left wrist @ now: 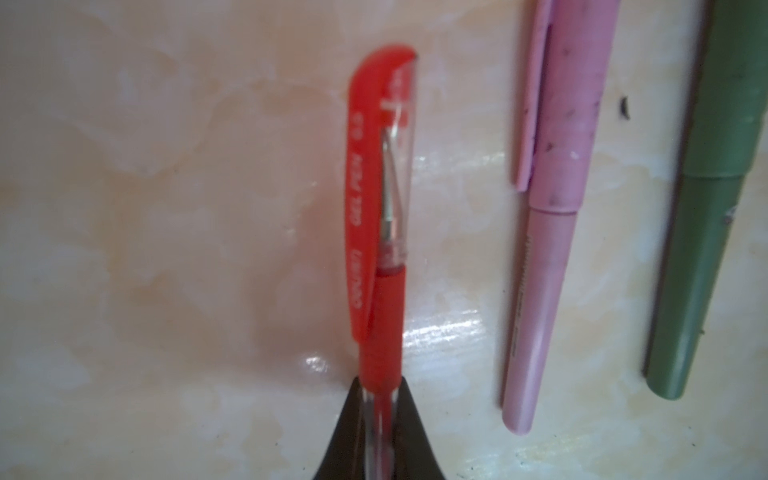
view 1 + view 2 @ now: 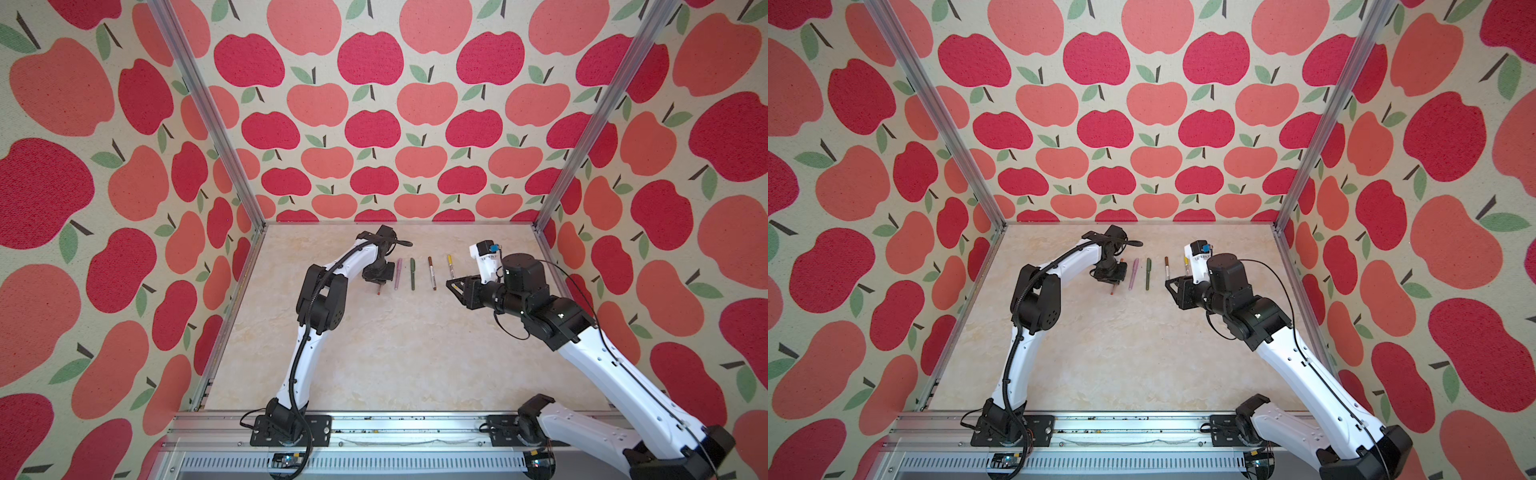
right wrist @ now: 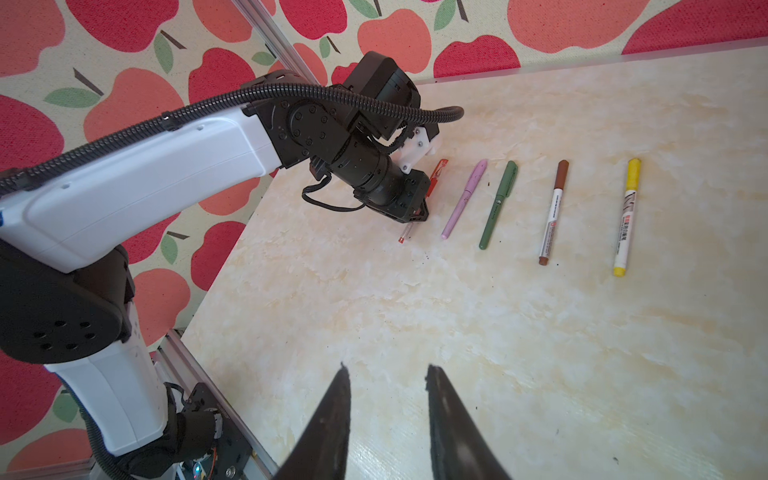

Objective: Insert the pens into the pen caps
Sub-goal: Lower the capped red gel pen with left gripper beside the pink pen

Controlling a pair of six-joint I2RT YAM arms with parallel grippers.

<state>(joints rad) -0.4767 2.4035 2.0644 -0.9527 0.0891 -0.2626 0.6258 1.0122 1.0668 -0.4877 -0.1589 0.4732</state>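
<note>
Five pens lie in a row at the back of the table, each with its cap on the far end. My left gripper (image 1: 380, 386) (image 2: 379, 279) is shut on the clear barrel of the red pen (image 1: 380, 291), whose red cap (image 1: 365, 166) is fitted. To its right lie the pink pen (image 2: 398, 273) with the lilac cap (image 1: 569, 124), the dark green pen (image 2: 412, 273), the brown-capped pen (image 3: 552, 212) and the yellow-capped pen (image 3: 626, 216). My right gripper (image 3: 386, 374) (image 2: 449, 283) hovers open and empty near the yellow-capped pen.
The beige marble table (image 2: 374, 353) is boxed in by apple-patterned walls and aluminium posts (image 2: 208, 124) at the back corners. A metal rail (image 2: 395, 428) carrying both arm bases runs along the front edge. The left arm's elbow (image 2: 322, 303) stands over the left side.
</note>
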